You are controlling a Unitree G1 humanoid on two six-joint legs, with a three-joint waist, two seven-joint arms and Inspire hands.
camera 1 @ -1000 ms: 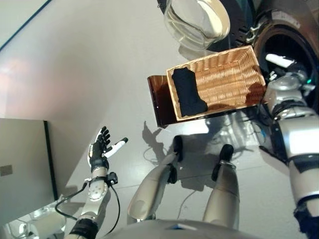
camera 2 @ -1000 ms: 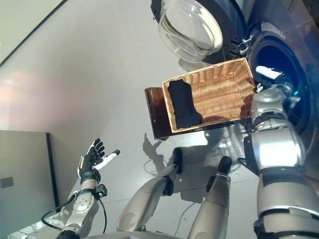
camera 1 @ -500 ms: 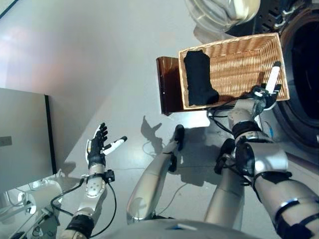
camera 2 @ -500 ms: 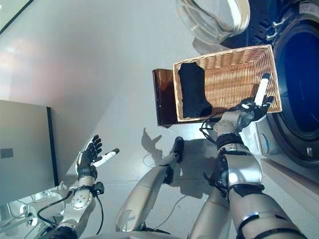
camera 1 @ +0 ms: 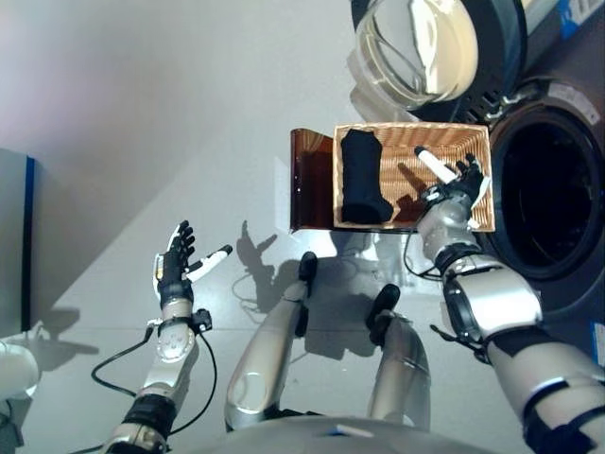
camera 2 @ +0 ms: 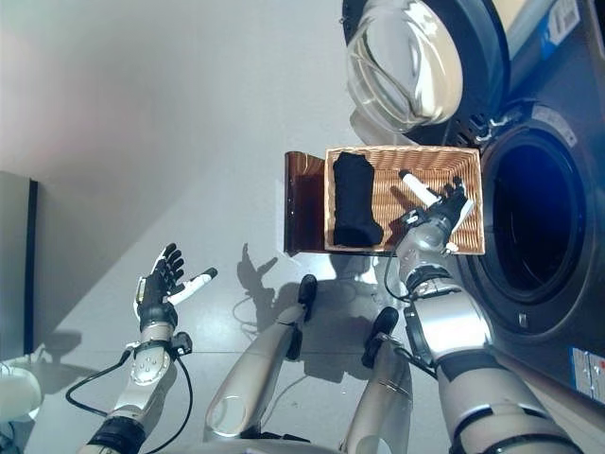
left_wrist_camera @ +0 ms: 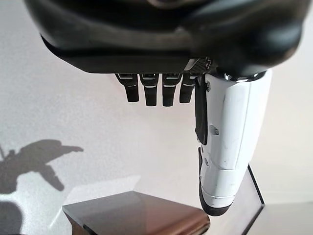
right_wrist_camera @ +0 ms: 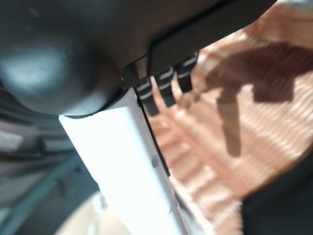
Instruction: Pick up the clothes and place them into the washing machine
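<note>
We look down on a pale grey floor (camera 1: 142, 123). At upper right stands the washing machine (camera 1: 548, 189), drum dark, its glass door (camera 1: 416, 43) swung wide. A wicker basket (camera 1: 449, 142) sits on a brown stand (camera 1: 310, 180) beside it, holding the black clothes (camera 1: 364, 178) at its left end. Our right hand (camera 1: 454, 184) hovers over the basket's right half, fingers spread, holding nothing. Our left hand (camera 1: 175, 274), lower left, is likewise splayed.

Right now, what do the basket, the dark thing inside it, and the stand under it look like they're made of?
The basket looks like woven wicker, tan with ribbed rows. The dark garment looks like soft matte black fabric, folded and limp. The stand seems to be glossy brown plastic or acrylic, judging by its sheen; the exact material is uncertain.
</note>
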